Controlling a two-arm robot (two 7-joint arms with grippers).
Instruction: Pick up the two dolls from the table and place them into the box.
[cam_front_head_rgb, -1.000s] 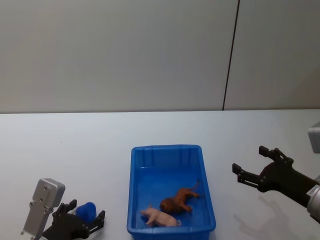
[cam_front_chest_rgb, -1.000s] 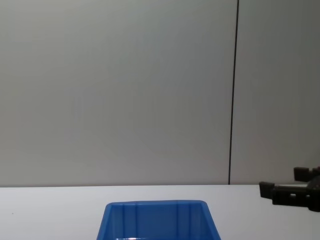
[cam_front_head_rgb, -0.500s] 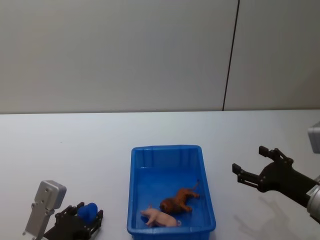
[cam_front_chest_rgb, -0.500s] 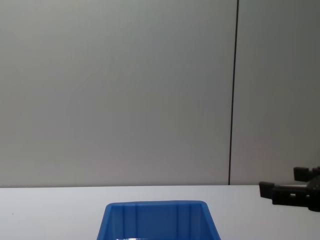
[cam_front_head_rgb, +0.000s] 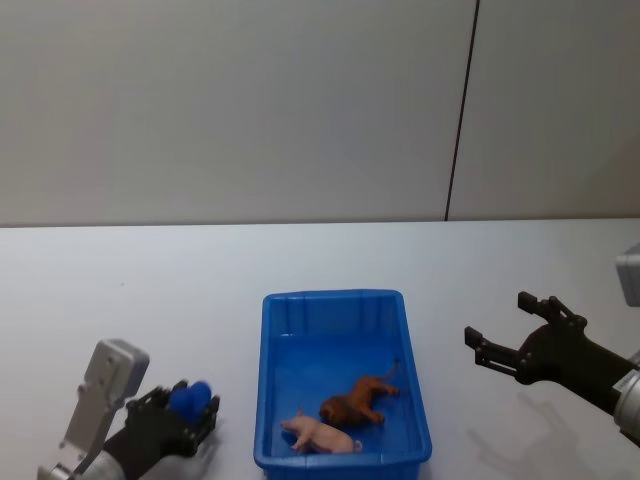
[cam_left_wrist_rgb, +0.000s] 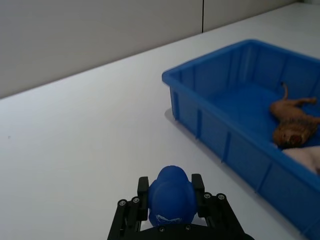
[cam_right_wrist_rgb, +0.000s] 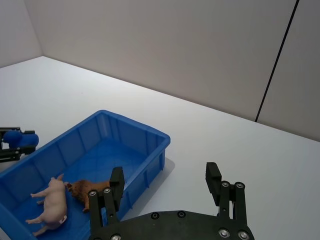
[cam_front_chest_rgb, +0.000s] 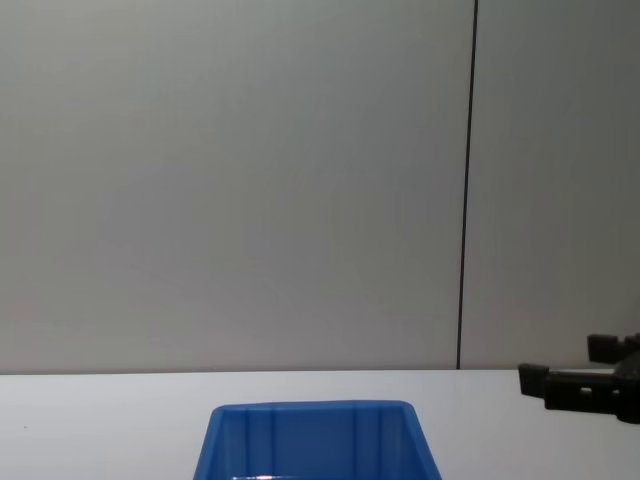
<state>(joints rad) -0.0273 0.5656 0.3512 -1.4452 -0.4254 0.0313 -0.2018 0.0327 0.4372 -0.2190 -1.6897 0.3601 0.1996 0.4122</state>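
My left gripper (cam_front_head_rgb: 190, 412) sits low over the table (cam_front_head_rgb: 150, 290), its black fingers (cam_left_wrist_rgb: 142, 187) closed around a small blue doll (cam_left_wrist_rgb: 172, 195) whose rounded top pokes up between them; in the left wrist view I see the doll pinched on both sides, with a faint white mark on its lower front. Just beyond that gripper and off to its right stands the box (cam_front_head_rgb: 275, 440), its nearest long wall near the fingers but not touching them. Inside the box, toward the end closest to me, a brown lion doll (cam_front_head_rgb: 356, 401) lies on its side with its tail pointing to the far end, and a pink pig doll (cam_front_head_rgb: 322, 435) lies just beside it, nearer still to the front wall; I can't tell whether the two touch. My right gripper (cam_front_head_rgb: 510, 335) hovers above the table on the other side of the box, well apart from its right wall, with its jaws spread wide and nothing between them. From the right wrist view I look past its fingers (cam_right_wrist_rgb: 116, 182) at the box's corner, the pig and the lion on the blue floor. The chest view catches the box's far wall at the bottom and the right gripper's tips at the right edge, above the tabletop.
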